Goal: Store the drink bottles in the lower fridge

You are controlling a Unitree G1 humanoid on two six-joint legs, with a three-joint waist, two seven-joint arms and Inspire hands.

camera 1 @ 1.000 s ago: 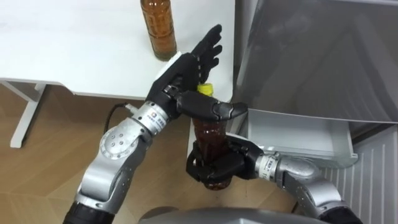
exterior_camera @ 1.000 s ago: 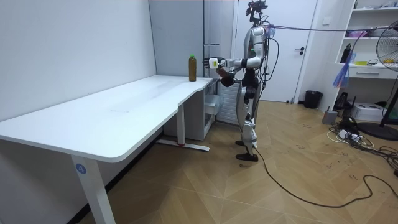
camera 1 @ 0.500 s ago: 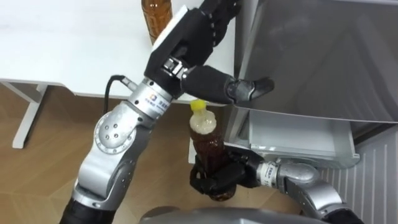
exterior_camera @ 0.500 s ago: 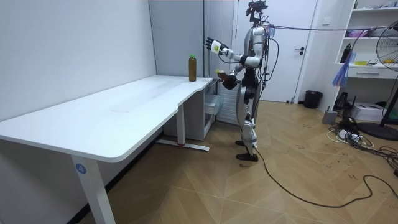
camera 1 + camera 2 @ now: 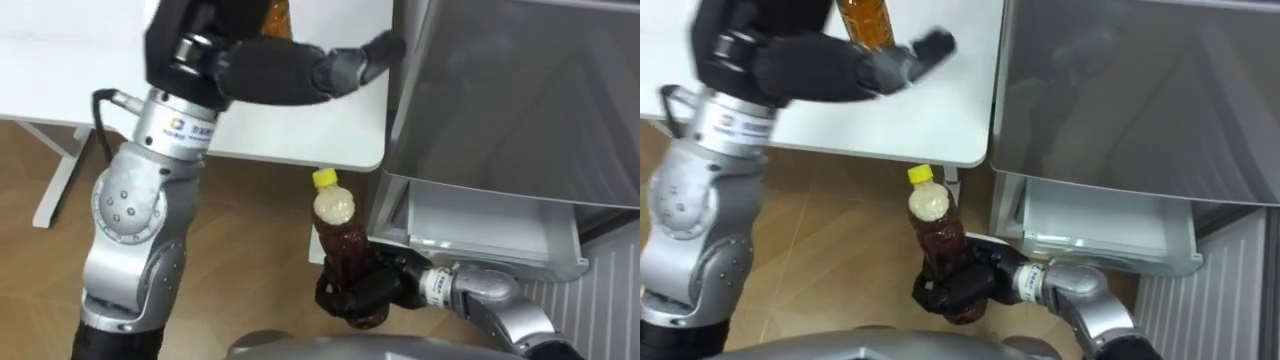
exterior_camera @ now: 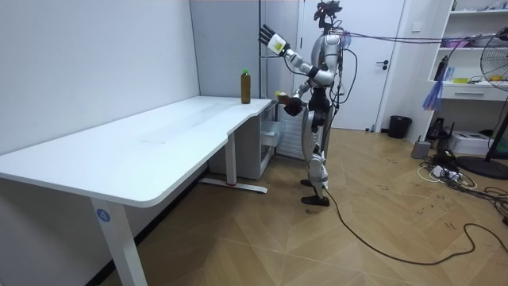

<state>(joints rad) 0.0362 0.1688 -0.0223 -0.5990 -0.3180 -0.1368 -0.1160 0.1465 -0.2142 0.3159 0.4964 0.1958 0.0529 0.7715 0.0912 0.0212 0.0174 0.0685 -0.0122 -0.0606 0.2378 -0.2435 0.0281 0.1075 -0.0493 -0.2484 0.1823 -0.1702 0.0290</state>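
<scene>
White desk (image 5: 300, 135) beside fridge (image 5: 520, 100) | right hand (image 5: 355, 295) grips yellow-capped bottle (image 5: 340, 235) | left hand (image 5: 275, 70) raised, fingers spread

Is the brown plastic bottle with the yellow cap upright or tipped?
Tipped: the brown plastic bottle has its yellow cap leaning forward, and the right robot hand grips its lower part.

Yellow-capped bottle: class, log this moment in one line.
right hand: shut on yellow-capped bottle | left hand: open, high | second bottle: on table | fridge drawer: open
</scene>
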